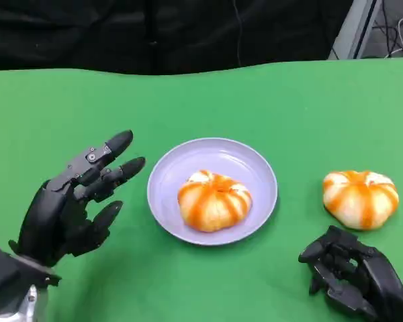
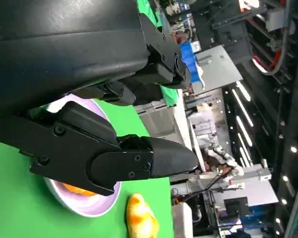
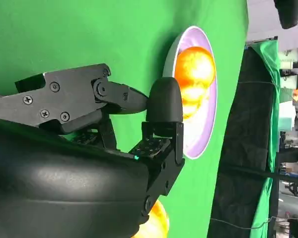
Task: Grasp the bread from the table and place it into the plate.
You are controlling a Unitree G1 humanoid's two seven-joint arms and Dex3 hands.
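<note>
- The right robot hand (image 1: 352,278) sits low on the green worktop (image 1: 289,100), fingers curled in on nothing, just short of the loose bread roll (image 1: 360,197).
- The left robot hand (image 1: 70,204) hovers beside the plate (image 1: 218,153), fingers spread, holding nothing.
- One roll (image 1: 214,200) already lies in the lilac plate; the other rests on the worktop to the plate's right — that looks like the one to fetch.
- To do it well, I'd say the right hand should uncurl first, reach over the roll's top and close gently around its sides.
- The bread is round and domed, pale with orange glazed stripes — soft-looking, so a hard squeeze would likely dent it.
</note>
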